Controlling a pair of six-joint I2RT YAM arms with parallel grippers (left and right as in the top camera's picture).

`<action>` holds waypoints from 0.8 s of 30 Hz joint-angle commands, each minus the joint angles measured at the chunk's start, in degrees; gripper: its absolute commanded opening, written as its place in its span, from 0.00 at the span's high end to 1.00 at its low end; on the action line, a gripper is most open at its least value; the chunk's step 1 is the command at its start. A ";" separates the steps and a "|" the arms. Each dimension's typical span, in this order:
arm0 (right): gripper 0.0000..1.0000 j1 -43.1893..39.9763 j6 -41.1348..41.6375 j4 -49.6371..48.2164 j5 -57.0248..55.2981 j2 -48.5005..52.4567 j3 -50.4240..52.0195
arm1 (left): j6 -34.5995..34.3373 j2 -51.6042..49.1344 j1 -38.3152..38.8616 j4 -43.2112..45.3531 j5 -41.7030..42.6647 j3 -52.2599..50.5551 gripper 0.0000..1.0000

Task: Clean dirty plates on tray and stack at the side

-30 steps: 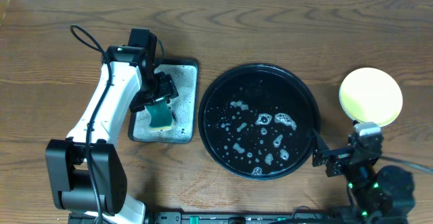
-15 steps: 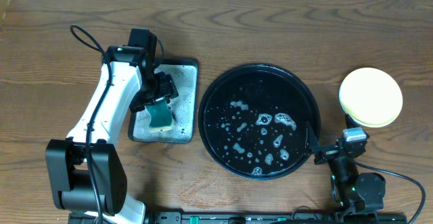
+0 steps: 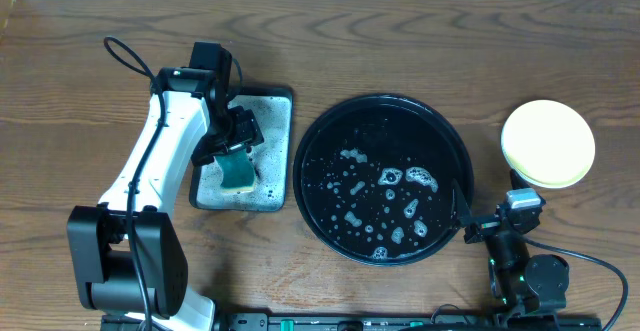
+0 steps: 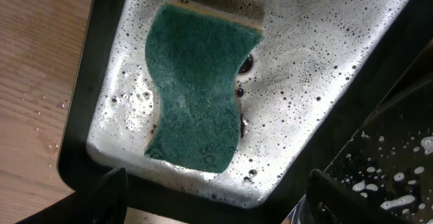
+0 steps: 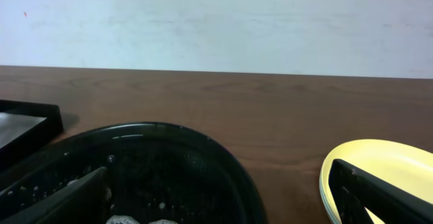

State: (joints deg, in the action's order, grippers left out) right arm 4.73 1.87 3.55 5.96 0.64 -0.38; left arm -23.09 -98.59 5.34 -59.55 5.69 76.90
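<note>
The plates [image 3: 547, 142] lie flat, stacked face up beside the tray [image 3: 325, 141]; being round, they have no long axis. Left hand [image 3: 236, 143] and right hand [image 3: 487, 229] both gape wide, empty.

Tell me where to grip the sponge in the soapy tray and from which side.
Pinch the sponge at its narrowed waist, across the two long edges, coming straight down from above. It lies flat, green side up, in the foamy grey tray, whose raised rim would likely hinder a sideways approach.
</note>
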 commanded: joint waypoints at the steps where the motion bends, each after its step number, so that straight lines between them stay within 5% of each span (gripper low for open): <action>1: 0.01 -0.35 -0.68 0.26 -0.37 -0.26 0.07 | 0.37 0.96 -0.13 -0.13 -0.13 0.20 0.16; 7: 0.01 -0.35 -0.68 0.26 -0.37 -0.26 0.07 | 0.37 5.55 1.46 0.33 -1.62 -0.68 0.16; 15: 0.01 -0.35 -0.68 0.26 -0.37 -0.26 0.07 | 0.55 25.03 8.00 1.16 -7.76 -1.18 0.16; 24: 0.01 -0.35 -0.68 0.26 -0.37 -0.26 0.07 | 1.84 54.51 3.28 18.16 -6.99 -16.68 0.16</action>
State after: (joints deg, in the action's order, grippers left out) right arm 4.73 1.87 3.60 5.85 0.64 -0.38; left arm -22.85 -50.11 10.90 -43.29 -1.02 65.91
